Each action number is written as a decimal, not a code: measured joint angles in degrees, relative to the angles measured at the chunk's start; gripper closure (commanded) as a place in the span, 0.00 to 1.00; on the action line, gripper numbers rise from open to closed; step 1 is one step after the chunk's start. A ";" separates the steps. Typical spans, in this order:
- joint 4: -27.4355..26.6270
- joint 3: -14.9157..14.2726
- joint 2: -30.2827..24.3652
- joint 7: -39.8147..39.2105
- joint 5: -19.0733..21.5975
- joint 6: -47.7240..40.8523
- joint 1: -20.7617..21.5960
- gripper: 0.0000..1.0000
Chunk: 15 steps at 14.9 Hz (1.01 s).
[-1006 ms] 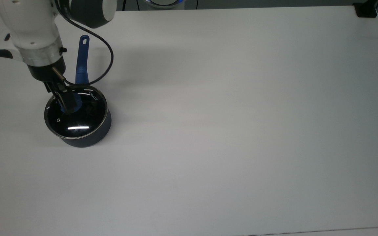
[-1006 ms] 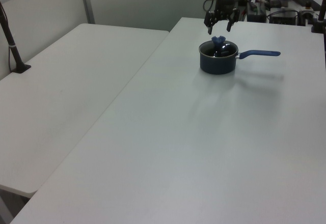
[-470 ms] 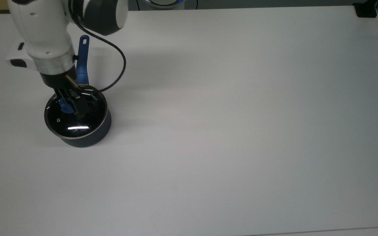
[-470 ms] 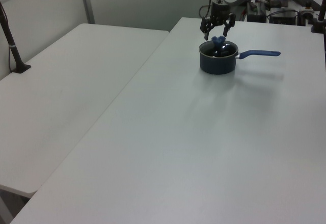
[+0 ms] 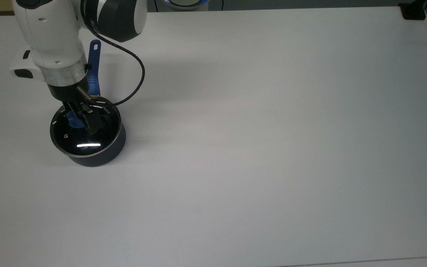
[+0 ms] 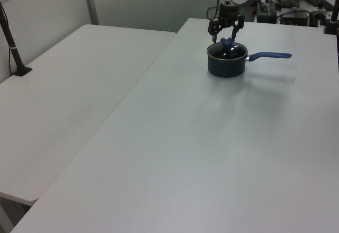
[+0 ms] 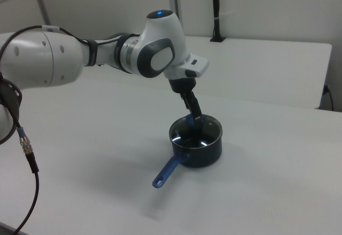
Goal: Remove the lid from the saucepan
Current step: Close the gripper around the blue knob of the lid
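Note:
The dark navy saucepan [image 5: 100, 155] stands at the top view's left, its long blue handle [image 5: 94, 52] pointing toward the table's far edge. The glass lid [image 5: 83, 140] lies flat on it, with its blue knob [image 5: 71, 121] partly covered by the arm. My gripper [image 5: 81, 118] hangs just right of the knob in the top view. In the left view the gripper [image 6: 225, 34] is open, one finger on each side of the knob [image 6: 226, 42] and slightly above it. In the right view the fingers [image 7: 193, 111] reach down to the lid [image 7: 191, 136] on the saucepan [image 7: 207, 152].
A black cable [image 5: 137, 78] loops from the wrist beside the pan. A black block [image 5: 413, 12] sits at the table's far right corner in the top view. In the left view a second table [image 6: 63, 84] adjoins on the left, with a black post [image 6: 11, 42].
The gripper moved toward the top view's right and came down, from above the knob to just right of it. Saucepan and lid have not moved.

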 measured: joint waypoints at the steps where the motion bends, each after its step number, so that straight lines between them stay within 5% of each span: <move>1: 0.00 0.03 0.00 0.00 -0.19 -0.23 0.00 0.06; 15: 0.26 0.10 0.10 1.11 -0.35 -7.53 0.00 0.06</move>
